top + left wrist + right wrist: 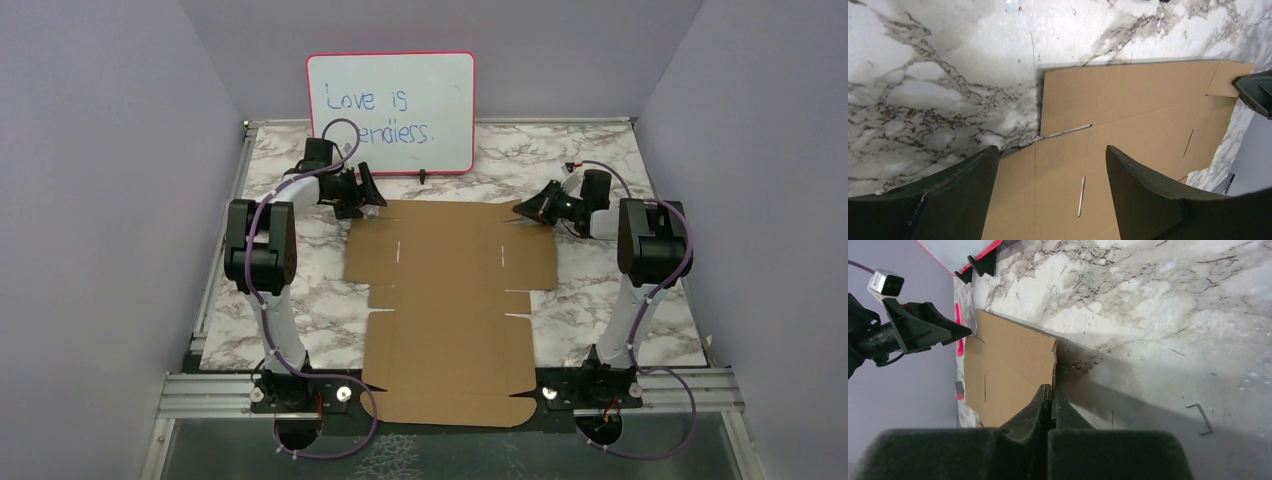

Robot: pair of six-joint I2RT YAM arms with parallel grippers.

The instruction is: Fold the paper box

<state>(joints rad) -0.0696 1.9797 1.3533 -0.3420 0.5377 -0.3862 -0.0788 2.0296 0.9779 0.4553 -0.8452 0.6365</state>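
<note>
The paper box (450,300) is a large brown die-cut cardboard sheet with flaps and slots, lying flat on the marble table and reaching past its near edge. My left gripper (365,195) is open and empty, hovering over the sheet's far left corner; in the left wrist view (1050,148) cardboard (1138,110) shows between its fingers. My right gripper (522,212) is shut on the sheet's far right flap edge; the right wrist view (1052,387) shows the cardboard (1008,360) edge running in between the closed fingers.
A pink-framed whiteboard (390,112) stands on black feet at the back, just behind the sheet. A small bent metal staple (1200,417) lies on the marble (1158,315) to the right. Purple walls enclose the table on three sides.
</note>
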